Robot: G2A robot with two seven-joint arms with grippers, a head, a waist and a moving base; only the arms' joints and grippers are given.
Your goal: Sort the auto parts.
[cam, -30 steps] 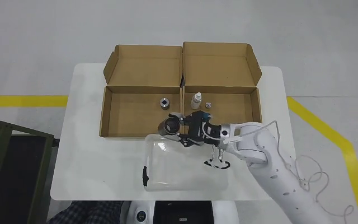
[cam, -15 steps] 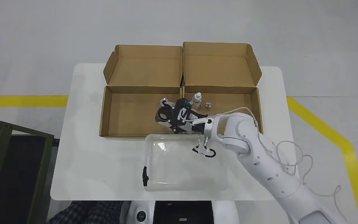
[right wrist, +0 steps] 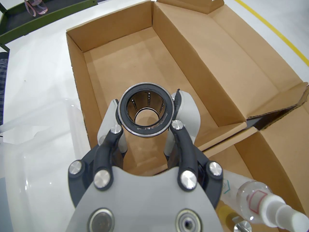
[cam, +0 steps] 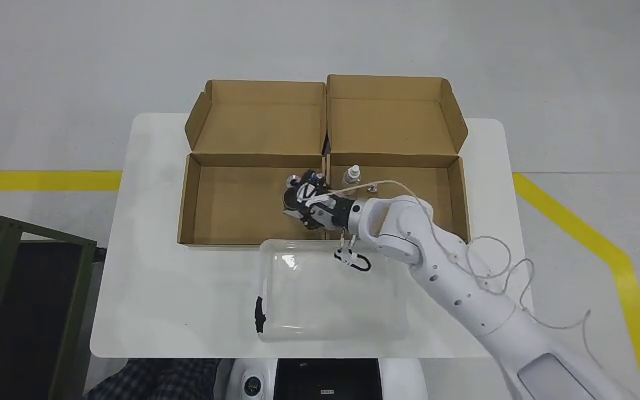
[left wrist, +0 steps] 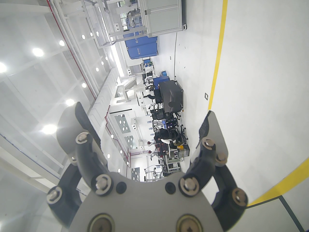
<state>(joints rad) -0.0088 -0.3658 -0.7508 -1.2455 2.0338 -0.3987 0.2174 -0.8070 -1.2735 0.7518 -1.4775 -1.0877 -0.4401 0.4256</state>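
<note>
My right gripper (cam: 301,192) (right wrist: 146,98) is shut on a metal ring-shaped bearing (cam: 291,202) (right wrist: 146,131), gripped by its sides with its bore facing the wrist camera. It hangs over the right half of the left cardboard box (cam: 215,205) (right wrist: 115,56), well above the floor. The right cardboard box (cam: 425,195) holds a small white bottle (cam: 351,177) (right wrist: 259,198) and a small metal part (right wrist: 241,227). My left gripper (left wrist: 142,114) is open, holds nothing and points out into the room.
A clear plastic bin (cam: 330,300) (right wrist: 26,170) sits on the white table (cam: 150,260) in front of the boxes. Both box lids stand open at the back. A green cart (right wrist: 48,3) with a pink bottle stands beside the table.
My right gripper has carried the bearing from above the box's front wall and the clear bin back and left, over the left cardboard box.
</note>
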